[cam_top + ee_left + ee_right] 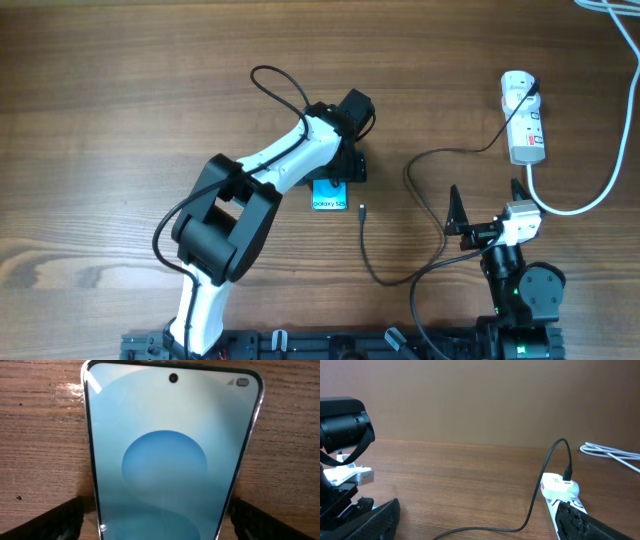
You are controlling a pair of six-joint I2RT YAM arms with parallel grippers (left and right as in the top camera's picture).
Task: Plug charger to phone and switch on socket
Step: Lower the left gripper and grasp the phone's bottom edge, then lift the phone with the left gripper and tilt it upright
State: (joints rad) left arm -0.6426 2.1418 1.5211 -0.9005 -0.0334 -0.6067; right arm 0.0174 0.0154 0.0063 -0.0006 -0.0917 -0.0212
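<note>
Lying unplugged at three o'clock of the phone (329, 196), the charger (361, 210) awaits; left gripper (342, 172) straddles the phone wide-jawed, right gripper (486, 200) gapes empty, socket (524, 120) seemingly unswitched.

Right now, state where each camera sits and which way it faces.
Overhead: above the table, facing down; left arm, right arm, phone, socket show.
Left wrist: on the left gripper, facing down at the phone; open fingers flank it.
Right wrist: on the right gripper, facing level across the table toward the socket; fingers at bottom.
Shared: overhead and left wrist both show phone.
</note>
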